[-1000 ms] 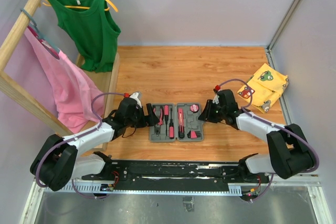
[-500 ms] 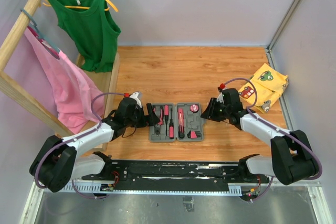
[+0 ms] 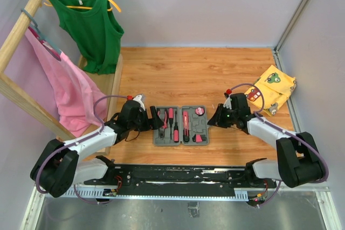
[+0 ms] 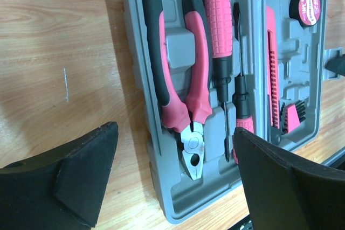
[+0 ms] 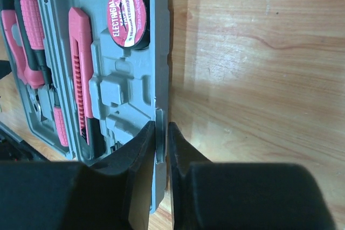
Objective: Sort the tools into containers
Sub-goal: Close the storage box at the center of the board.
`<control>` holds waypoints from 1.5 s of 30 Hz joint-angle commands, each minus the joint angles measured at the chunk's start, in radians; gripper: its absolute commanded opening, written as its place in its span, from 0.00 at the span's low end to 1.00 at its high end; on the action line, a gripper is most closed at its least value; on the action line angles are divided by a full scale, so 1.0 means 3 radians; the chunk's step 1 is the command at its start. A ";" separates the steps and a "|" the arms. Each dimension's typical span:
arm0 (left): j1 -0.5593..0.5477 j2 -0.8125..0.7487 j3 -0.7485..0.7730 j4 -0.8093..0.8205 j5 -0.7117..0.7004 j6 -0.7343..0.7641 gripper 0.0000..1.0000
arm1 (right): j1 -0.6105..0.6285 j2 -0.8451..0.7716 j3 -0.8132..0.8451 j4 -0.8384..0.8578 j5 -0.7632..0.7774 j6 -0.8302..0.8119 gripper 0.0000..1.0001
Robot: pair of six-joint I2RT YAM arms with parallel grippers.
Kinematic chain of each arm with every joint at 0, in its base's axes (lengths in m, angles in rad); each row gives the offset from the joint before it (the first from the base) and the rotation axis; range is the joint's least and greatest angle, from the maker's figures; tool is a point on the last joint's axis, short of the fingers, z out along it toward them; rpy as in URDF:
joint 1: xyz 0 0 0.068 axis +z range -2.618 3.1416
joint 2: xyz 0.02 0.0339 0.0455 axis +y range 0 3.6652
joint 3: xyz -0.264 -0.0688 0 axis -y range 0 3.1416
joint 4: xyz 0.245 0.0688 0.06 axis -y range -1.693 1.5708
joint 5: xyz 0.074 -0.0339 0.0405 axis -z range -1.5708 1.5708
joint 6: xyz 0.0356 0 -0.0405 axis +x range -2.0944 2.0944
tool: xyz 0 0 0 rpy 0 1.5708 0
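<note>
The right tool has eased a little toward its own side in the last second. Its fingers are now drawn together on the right rim of the grey case, which lies open and unmoved at the near middle of the desk. The left tool hovers at the case's left edge, jaws wide apart. The pliers, screwdrivers, cutter and disc sit in their slots. Sorting looks done, and folding the case shut seems the likely next step.

The round black-white disc, seated in the grey case, bore the word "ELECTRICAL" on its pink-red face. A smaller line beneath it was too fine to read.
</note>
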 commanded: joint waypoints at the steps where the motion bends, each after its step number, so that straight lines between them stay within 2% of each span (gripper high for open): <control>1: 0.0019 -0.0054 -0.0008 -0.0022 -0.0078 -0.0039 0.92 | -0.0109 -0.0058 -0.0104 -0.0070 -0.0072 -0.0117 0.14; 9: 0.0019 0.0146 0.0064 0.0053 -0.0056 -0.0004 0.91 | -0.0140 0.0116 -0.0131 0.0216 -0.0261 -0.0057 0.01; 15: 0.0023 0.0264 0.0007 0.0171 -0.0006 -0.0051 0.92 | -0.0160 0.0145 -0.0207 0.0334 -0.0182 0.0019 0.01; 24: 0.0019 0.0456 -0.0222 0.0804 0.0452 -0.0213 0.94 | -0.0165 0.0271 -0.0189 0.0398 -0.0314 0.0011 0.01; 30: 0.0022 0.0422 -0.0225 0.0863 0.0628 -0.0210 0.94 | -0.0169 0.0248 -0.0211 0.0411 -0.0286 0.0020 0.01; 38: 0.0021 0.0151 -0.0025 0.0748 0.0743 -0.0255 0.94 | -0.0166 0.0361 -0.0399 0.1034 -0.0663 0.0246 0.01; 45: 0.0019 0.0025 0.0187 0.0645 0.0820 -0.0301 0.94 | -0.0168 0.0487 -0.0443 0.1170 -0.0684 0.0333 0.01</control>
